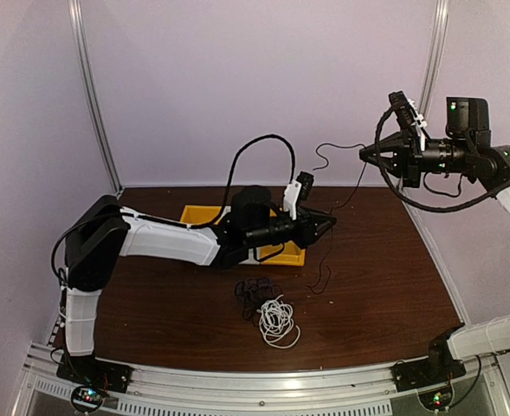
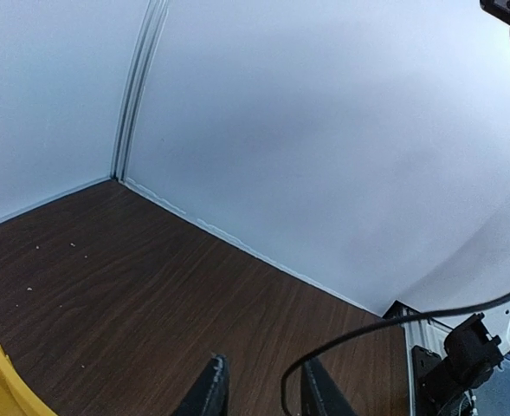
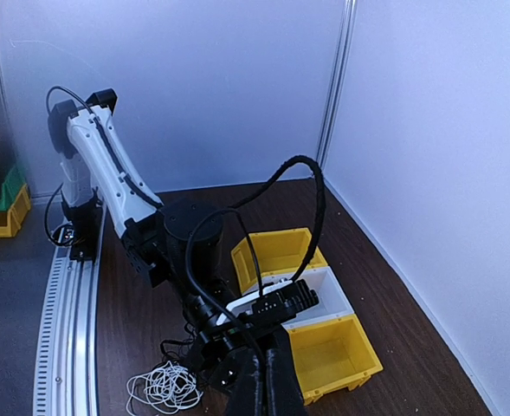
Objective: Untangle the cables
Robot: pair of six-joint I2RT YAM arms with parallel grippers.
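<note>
Above the right side of the table (image 1: 393,269), the right gripper (image 1: 364,153) is raised high and pinched closed on a thin black cable (image 2: 384,320). From there the cable drops to the left gripper (image 1: 328,225) and trails on down to the wood. That gripper's fingers (image 2: 213,392) stand slightly apart, with the cable running through the gap. Nearer the arm bases, a dark tangle of cables (image 1: 253,293) lies on the table, touching a loosely coiled white cable (image 1: 278,322). Yellow bins (image 1: 196,213) sit behind the left arm.

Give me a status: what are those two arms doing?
Right gripper shut on a black cable, held high. Left gripper open, that cable passing between. White cable and dark tangle heaped on the table. Nothing blocking.
</note>
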